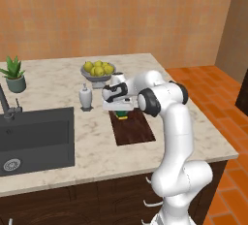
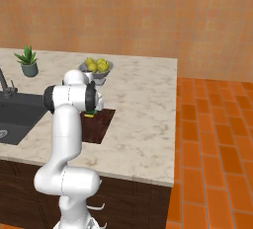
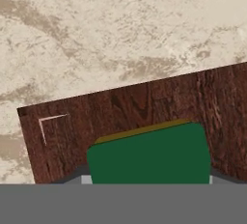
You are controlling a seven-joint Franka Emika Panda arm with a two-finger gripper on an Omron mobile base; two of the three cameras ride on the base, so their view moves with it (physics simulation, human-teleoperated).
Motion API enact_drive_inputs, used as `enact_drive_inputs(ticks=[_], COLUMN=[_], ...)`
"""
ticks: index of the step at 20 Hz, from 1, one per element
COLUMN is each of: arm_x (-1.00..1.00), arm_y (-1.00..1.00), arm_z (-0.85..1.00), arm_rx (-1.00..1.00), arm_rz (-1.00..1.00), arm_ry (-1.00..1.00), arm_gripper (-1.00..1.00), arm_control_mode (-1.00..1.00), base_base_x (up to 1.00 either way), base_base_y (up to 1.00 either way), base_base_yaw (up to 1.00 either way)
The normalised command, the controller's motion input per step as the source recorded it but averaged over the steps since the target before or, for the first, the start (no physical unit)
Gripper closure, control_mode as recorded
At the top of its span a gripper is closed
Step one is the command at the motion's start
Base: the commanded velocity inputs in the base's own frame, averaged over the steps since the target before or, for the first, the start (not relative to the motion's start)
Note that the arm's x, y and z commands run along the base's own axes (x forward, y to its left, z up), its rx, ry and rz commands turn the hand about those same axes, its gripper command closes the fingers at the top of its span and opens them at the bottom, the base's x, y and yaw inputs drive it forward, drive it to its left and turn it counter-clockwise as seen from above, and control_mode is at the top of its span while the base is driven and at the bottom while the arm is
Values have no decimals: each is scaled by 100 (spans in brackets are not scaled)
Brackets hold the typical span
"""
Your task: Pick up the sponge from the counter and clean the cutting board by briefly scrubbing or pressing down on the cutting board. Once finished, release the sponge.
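Note:
The dark brown cutting board [image 1: 137, 131] [image 2: 98, 127] [image 3: 144, 100] lies on the beige marbled counter [image 1: 97, 144] [image 2: 143, 119] [image 3: 96, 25], right of the sink. My gripper [image 1: 121, 113] [image 2: 89, 110] [image 3: 148, 181] points down over the board's far end and is shut on the sponge [image 1: 121, 117] [image 2: 89, 114] [image 3: 149, 154]. In the hand view the sponge's green layer faces the camera, a yellow foam edge shows at its top, and the board's grain lies close beneath it. Whether the sponge touches the board I cannot tell.
A grey bowl of lemons [image 1: 98, 71] [image 2: 97, 67] stands just beyond the board. A white soap dispenser [image 1: 85, 97] is left of the gripper. The dark sink [image 1: 36, 136] [image 2: 15, 114] with its faucet [image 1: 6, 104] lies further left, a potted plant [image 1: 14, 73] [image 2: 28, 61] behind it.

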Motion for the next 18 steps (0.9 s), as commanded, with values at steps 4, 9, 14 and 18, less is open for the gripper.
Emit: enact_drive_inputs(ticks=[4, 9, 14, 18], arm_x=[-59, -89, -80, -39], arm_y=[2, 0, 0, 4], arm_z=[-73, -41, -37, -76], arm_rx=[0, 0, 0, -2], arm_rz=[0, 0, 0, 0], arm_ry=[10, 0, 0, 1], arm_gripper=[100, 100, 100, 100], arm_control_mode=[-100, -100, -100, -100], base_base_x=[0, 0, 0, 0], base_base_y=[0, 0, 0, 0], base_base_yaw=[0, 0, 0, 0])
